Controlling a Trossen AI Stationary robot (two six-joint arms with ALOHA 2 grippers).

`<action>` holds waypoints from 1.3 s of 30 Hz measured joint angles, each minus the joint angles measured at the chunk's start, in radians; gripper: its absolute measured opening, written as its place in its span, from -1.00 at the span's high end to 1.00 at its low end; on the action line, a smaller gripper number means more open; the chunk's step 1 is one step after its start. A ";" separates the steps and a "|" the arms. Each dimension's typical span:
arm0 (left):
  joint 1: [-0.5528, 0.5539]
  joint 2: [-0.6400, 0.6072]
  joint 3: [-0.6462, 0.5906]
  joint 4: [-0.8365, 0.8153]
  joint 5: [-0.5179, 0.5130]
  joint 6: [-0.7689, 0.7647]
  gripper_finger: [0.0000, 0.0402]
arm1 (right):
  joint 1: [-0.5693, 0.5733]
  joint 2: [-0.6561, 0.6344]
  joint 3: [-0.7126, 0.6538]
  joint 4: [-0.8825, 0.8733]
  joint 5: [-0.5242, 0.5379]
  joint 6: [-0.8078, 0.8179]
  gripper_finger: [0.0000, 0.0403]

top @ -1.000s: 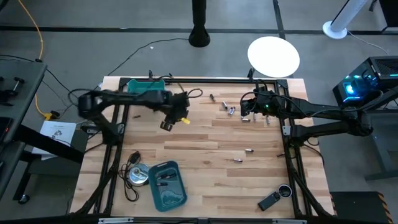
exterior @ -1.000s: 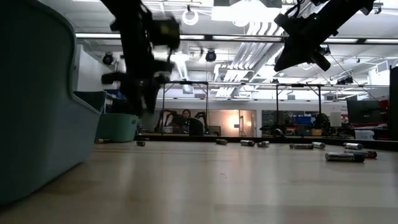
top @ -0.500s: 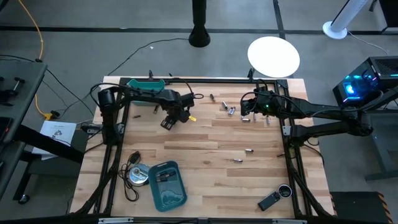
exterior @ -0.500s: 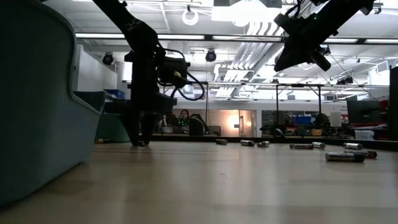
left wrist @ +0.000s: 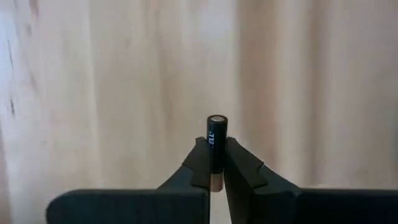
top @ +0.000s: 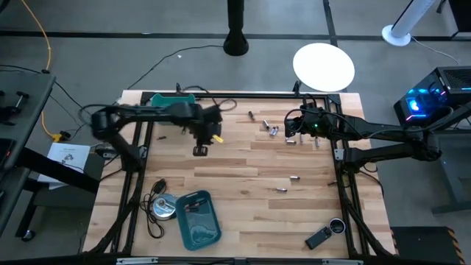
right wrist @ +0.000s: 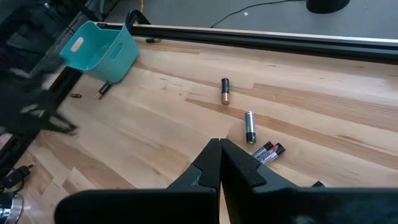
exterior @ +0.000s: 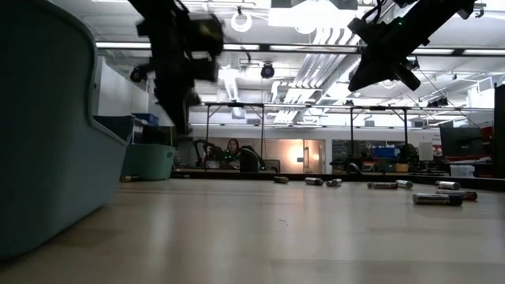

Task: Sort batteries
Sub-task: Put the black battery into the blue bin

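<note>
Battery (left wrist: 216, 146) stands pinched upright between the clenched left claw's (left wrist: 214, 163) fingertips.

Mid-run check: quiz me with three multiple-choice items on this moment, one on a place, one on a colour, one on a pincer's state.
1. Where on the table does the black gadget lie?
A. far left corner
B. near right corner
C. dead centre

2. What colour is the body of the battery in the left pincer?
A. black
B. yellow
C. white

3. How is the right pincer?
A. open wide
B. shut on a battery
C. shut, empty

Answers:
1. B: the high view shows it at the table's near right corner, at the picture's bottom right.
2. A: the left wrist view shows a black cell clamped between the fingers.
3. C: the right wrist view shows its fingers together with nothing between them.
</note>
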 joint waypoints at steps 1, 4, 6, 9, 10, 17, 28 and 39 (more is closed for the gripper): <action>-0.022 -0.044 0.000 0.004 0.029 -0.044 0.96 | 0.000 0.000 0.000 0.000 0.000 0.000 1.00; -0.112 -0.179 0.003 -0.007 0.069 -0.175 0.96 | 0.000 0.000 0.000 -0.001 0.000 0.000 1.00; -0.194 -0.242 0.002 -0.021 0.063 -0.240 0.96 | 0.000 0.000 0.000 -0.001 0.000 -0.005 1.00; -0.344 -0.298 -0.019 -0.016 0.060 -0.354 0.96 | 0.000 0.000 0.000 -0.002 0.000 -0.006 1.00; -0.396 -0.307 -0.032 -0.017 0.064 -0.398 0.96 | 0.000 0.000 0.000 -0.003 0.000 -0.006 1.00; -0.697 -0.281 -0.173 0.096 0.058 -0.668 0.89 | 0.000 0.000 0.000 -0.008 0.000 -0.008 1.00; -0.604 -0.261 -0.111 -0.169 -0.245 -0.675 0.28 | 0.000 0.000 0.000 -0.015 0.000 -0.008 1.00; 0.028 -0.309 -0.246 -0.185 -0.340 -0.714 0.07 | 0.000 0.000 0.000 -0.015 0.000 -0.003 1.00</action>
